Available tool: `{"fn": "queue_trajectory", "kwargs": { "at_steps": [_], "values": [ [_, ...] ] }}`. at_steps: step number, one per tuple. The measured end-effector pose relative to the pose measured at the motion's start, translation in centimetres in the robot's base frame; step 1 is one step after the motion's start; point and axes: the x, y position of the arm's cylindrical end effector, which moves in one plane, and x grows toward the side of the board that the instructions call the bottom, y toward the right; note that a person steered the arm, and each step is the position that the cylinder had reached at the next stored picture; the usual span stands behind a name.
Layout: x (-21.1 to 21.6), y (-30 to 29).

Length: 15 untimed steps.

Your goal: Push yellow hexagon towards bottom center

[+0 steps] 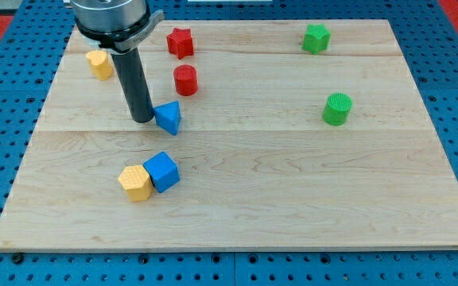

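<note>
The yellow hexagon [136,183] lies at the view's lower left of the wooden board [293,206], touching the blue cube [162,171] on its right. My tip [142,119] rests on the board well above the hexagon, just left of the blue triangle [168,117], close to it or touching it. The dark rod rises from the tip to the arm's mount at the view's top left.
A second yellow block [99,63] sits at the upper left, partly beside the rod. A red star [180,42] and a red cylinder [185,80] stand right of the rod. A green star [316,38] and a green cylinder [337,109] are at the right.
</note>
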Motion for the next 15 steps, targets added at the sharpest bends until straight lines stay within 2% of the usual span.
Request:
{"fn": "queue_trajectory", "kwargs": {
  "at_steps": [1, 2, 5, 6, 7, 8, 10, 13, 15],
  "values": [
    [0.0, 0.6],
    [1.5, -1.7],
    [13.0, -0.6],
    [14.3, -1.2],
    [15.0, -4.4],
    [15.4, -2.5],
    [15.4, 8.4],
    [15.4, 10.8],
    [14.0, 17.1]
  ]
}}
